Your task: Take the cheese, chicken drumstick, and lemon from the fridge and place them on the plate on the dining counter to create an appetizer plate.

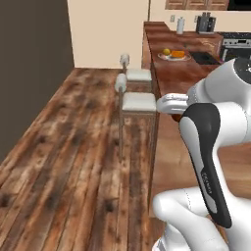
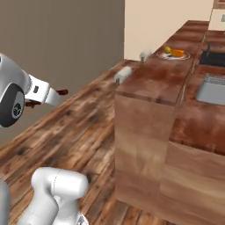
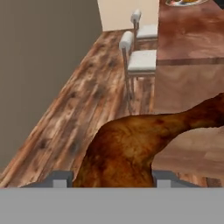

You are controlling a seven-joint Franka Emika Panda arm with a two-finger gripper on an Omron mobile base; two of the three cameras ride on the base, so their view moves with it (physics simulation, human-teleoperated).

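1. Setting: a plank floor (image 1: 73,162) runs along the left; two white stools (image 1: 138,102) stand against the near long edge of the dining counter (image 1: 171,73).
2. Step in hand, as judged: carrying the chicken drumstick (image 3: 131,148) to the plate (image 1: 175,57) partway along the counter, where the lemon (image 1: 166,51) and cheese (image 1: 178,54) already lie. Keep the load above the counter edge and lower it onto bare plate beside them.
3. The gripper (image 3: 111,177) has its jaws partly closed on the drumstick's thick end.
4. Drumstick: glossy mottled brown, tapering rightward to a slim shank.
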